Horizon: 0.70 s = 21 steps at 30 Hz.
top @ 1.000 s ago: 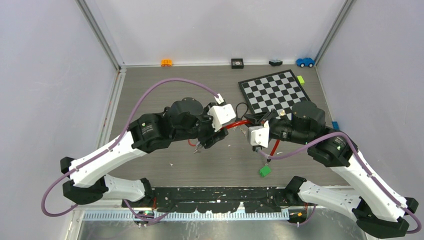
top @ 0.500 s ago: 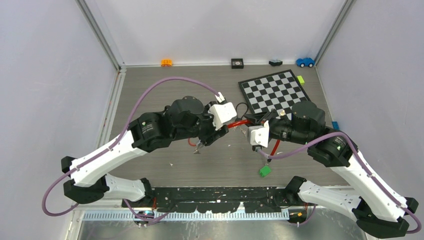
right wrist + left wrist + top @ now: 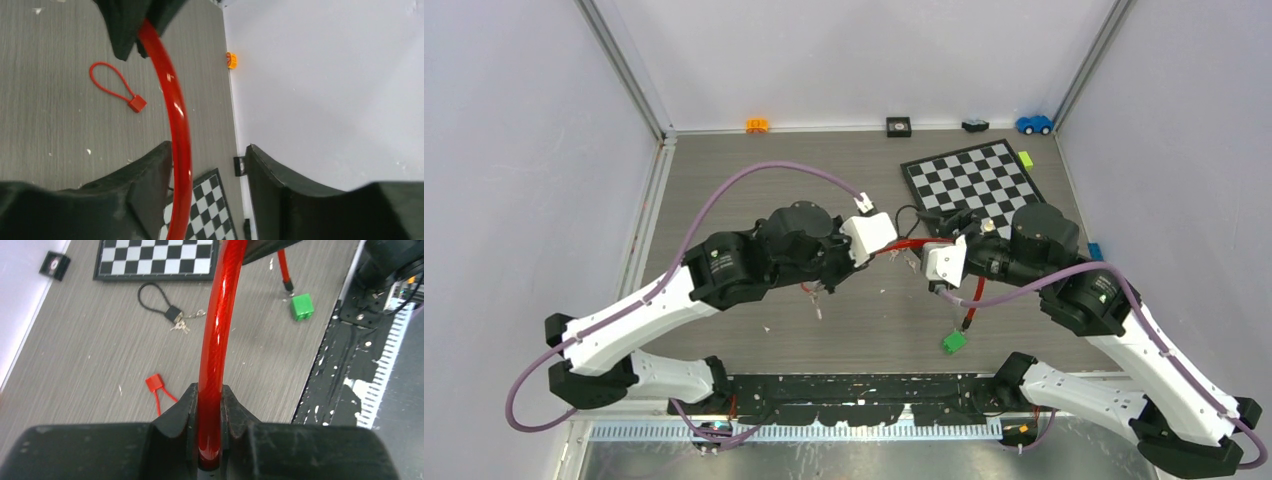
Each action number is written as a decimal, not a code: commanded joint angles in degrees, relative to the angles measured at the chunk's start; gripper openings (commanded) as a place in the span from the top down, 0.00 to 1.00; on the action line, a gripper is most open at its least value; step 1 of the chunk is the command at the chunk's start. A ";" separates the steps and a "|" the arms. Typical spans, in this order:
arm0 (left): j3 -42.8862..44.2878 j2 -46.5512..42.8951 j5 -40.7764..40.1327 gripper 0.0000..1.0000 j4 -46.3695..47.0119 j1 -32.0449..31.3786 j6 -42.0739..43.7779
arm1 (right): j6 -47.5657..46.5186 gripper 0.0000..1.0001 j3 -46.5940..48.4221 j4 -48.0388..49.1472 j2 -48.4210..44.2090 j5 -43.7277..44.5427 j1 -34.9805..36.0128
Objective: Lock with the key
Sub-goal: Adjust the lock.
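Item: red cable lock (image 3: 217, 330), a glossy red cable held off the table and spanning between the two arms at mid-table. One end, tipped in black, hangs down on the right arm's side near a green block (image 3: 302, 306). The lock body is not in view.

Holders:
- left gripper (image 3: 210, 395): jaws closed tight on the cable, which rises straight out from between them.
- right gripper (image 3: 210, 165): jaws parted wide. The cable runs through the gap against one finger (image 3: 150, 195) and is not pinched.

Key: a bunch of keys (image 3: 182, 326) lies on the table touching a black cable lock (image 3: 160, 297), just in front of the checkerboard (image 3: 155, 260). Whether they fit the red cable cannot be told.

Other contents: small red loop lock (image 3: 115, 87) flat on the table below the left gripper, and an orange piece (image 3: 230, 60) at the back wall.

Step in hand, as judged: the cable is being presented and steadied between the arms. Keys hang from what the left gripper holds, and locking has not begun.

Next move calls for: the left grip to hold firm, the free right gripper to close on the cable again, and the lock body to be brought into sight so the keyway faces the key.
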 commanded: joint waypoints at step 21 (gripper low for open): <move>-8.61 -14.21 -13.73 1.00 11.62 -0.12 1.13 | 62.64 0.22 -39.55 35.21 -12.71 43.80 0.31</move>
